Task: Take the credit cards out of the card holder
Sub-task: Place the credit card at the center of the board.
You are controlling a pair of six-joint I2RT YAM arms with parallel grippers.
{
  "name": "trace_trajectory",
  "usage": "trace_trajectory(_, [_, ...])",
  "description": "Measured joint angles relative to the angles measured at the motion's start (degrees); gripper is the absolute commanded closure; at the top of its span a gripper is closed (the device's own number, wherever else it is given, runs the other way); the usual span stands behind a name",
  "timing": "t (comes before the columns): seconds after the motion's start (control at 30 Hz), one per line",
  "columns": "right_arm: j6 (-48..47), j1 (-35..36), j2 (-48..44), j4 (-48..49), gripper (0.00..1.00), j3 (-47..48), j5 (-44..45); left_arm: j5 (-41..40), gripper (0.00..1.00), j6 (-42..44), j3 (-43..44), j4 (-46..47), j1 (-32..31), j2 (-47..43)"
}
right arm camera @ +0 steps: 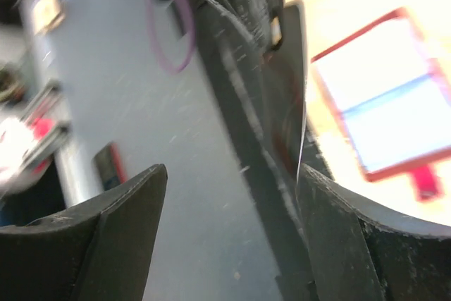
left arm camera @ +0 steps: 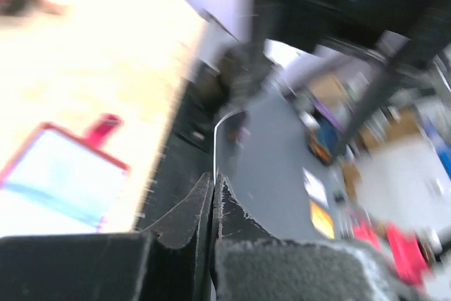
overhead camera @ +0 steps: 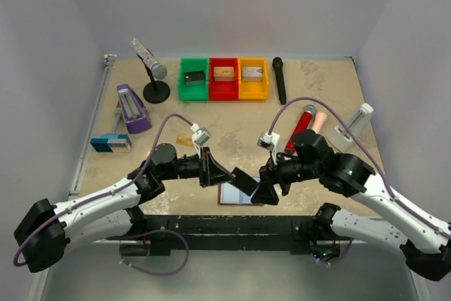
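The card holder (overhead camera: 231,194) lies open on the table near the front edge, dark red outside and light blue inside. It shows in the left wrist view as the card holder (left arm camera: 56,174) with its red tab, and in the right wrist view as the card holder (right arm camera: 387,96). A black credit card (overhead camera: 244,178) hangs above it between the two grippers. My left gripper (overhead camera: 230,174) is shut on the card's edge, and the thin card (left arm camera: 214,146) stands edge-on out of the closed left gripper (left arm camera: 213,181). My right gripper (overhead camera: 258,191) is open, and the card (right arm camera: 289,89) rests against its right finger (right arm camera: 331,209). A yellow credit card lies on the table behind my left gripper.
Green (overhead camera: 182,80), red (overhead camera: 224,89) and yellow (overhead camera: 254,91) bins with blocks stand at the back. A black microphone (overhead camera: 280,80), a red microphone (overhead camera: 301,126), a microphone stand (overhead camera: 156,91), a purple stapler (overhead camera: 132,108) and a blue box (overhead camera: 110,144) lie around.
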Motion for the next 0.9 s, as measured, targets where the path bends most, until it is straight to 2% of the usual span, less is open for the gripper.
trace_trajectory(0.13, [2.1, -0.2, -5.7, -2.0, 0.22, 0.9, 10.8, -13.1, 1.0, -1.5, 1.8, -8.0, 2.8, 1.7])
trace_trajectory(0.23, [4.1, -0.3, -9.2, -2.6, 0.22, -0.1, 15.7, -21.5, 1.0, -2.4, 5.9, -14.5, 5.1, 7.8])
trace_trajectory(0.33, [6.0, -0.3, -11.4, -2.5, 0.22, -2.7, 18.2, -25.6, 1.0, -2.8, 9.4, -17.6, 7.6, 14.7])
trace_trajectory(0.57, [9.7, -0.2, -14.8, -1.9, 0.23, -8.7, 18.7, -25.3, 1.0, -4.3, 15.0, -17.8, 13.6, 28.3])
trace_trajectory(0.9, [11.1, -0.2, -16.9, -0.5, 0.23, -10.4, 18.2, -24.5, 1.0, -6.0, 18.1, -15.5, 18.6, 37.5])
